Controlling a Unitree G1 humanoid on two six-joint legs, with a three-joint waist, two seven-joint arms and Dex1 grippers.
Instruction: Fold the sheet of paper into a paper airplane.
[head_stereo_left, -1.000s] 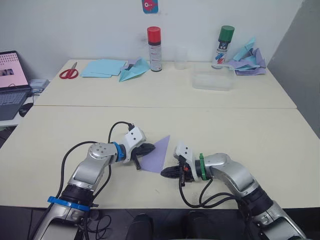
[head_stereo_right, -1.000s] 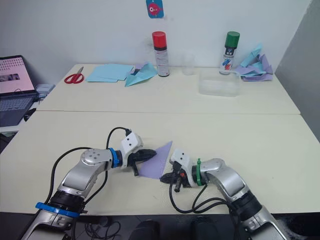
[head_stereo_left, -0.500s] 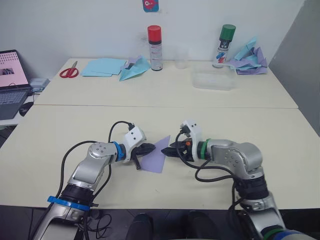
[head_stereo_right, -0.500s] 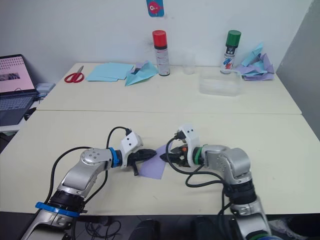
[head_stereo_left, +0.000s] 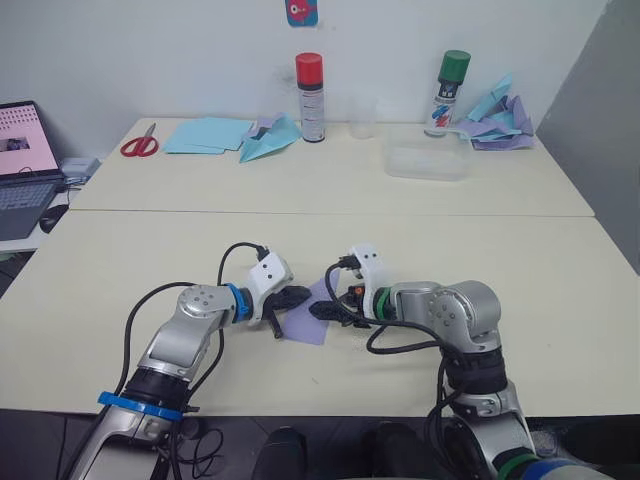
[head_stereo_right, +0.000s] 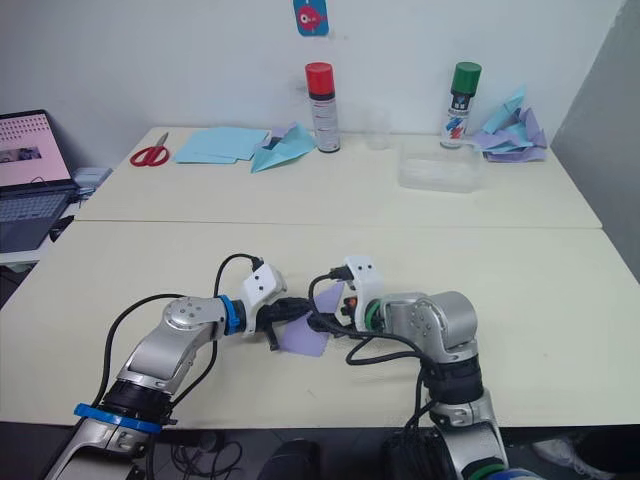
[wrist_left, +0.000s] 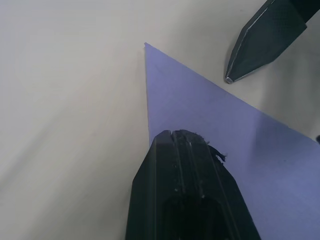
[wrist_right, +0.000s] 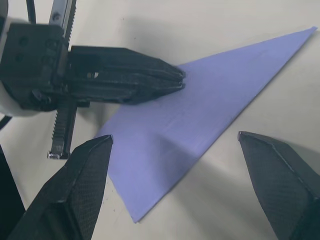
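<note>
right wrist view: left hand (wrist_right: 172, 80) clamped on the sheet of paper (wrist_right: 200, 107), right hand (wrist_right: 175, 195) spread wide over it.

Sheet of paper (head_stereo_left: 308, 318) partly hidden by both arms, laptop (head_stereo_left: 22, 165) cut by frame edge

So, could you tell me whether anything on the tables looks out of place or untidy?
Only the heap of crumpled blue and purple paper at the far right corner looks messy. The purple sheet lies flat between the left gripper and right gripper.
</note>
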